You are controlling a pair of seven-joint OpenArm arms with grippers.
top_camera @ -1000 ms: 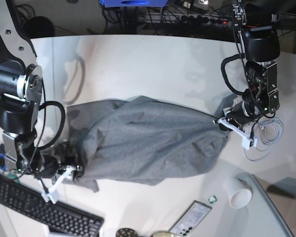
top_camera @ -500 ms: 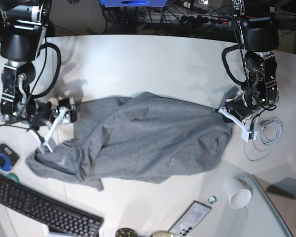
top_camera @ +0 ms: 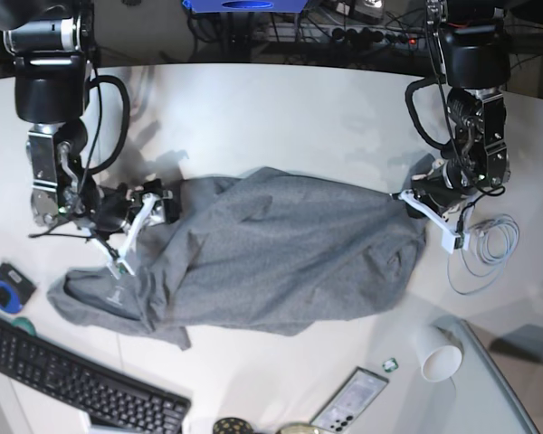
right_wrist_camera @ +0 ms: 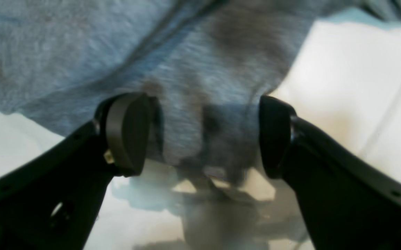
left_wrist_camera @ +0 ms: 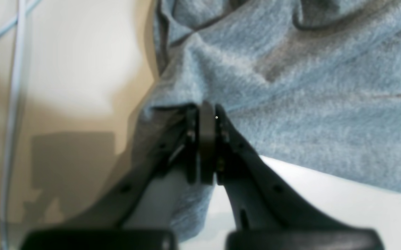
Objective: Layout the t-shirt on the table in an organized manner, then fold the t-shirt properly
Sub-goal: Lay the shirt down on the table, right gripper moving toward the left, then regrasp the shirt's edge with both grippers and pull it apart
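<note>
Nearby: keyboard (top_camera: 77, 384), cup (top_camera: 437, 355), cable (top_camera: 489, 246) ring t-shirt (top_camera: 271, 258).

Off-task items around the two end effectors, base view.
Coiled white cable (top_camera: 484, 249) lies just beside the left end effector, on its outer side; white paper cup (top_camera: 438, 354) on its side, well below that, with a phone-like device (top_camera: 350, 399) near it toward the front edge. Black keyboard (top_camera: 77, 384) sits well below the right end effector; small blue-and-black round object (top_camera: 5, 288) lies near it, outward. Cables and a power strip (top_camera: 353, 34) run behind the far worktop edge.
</note>
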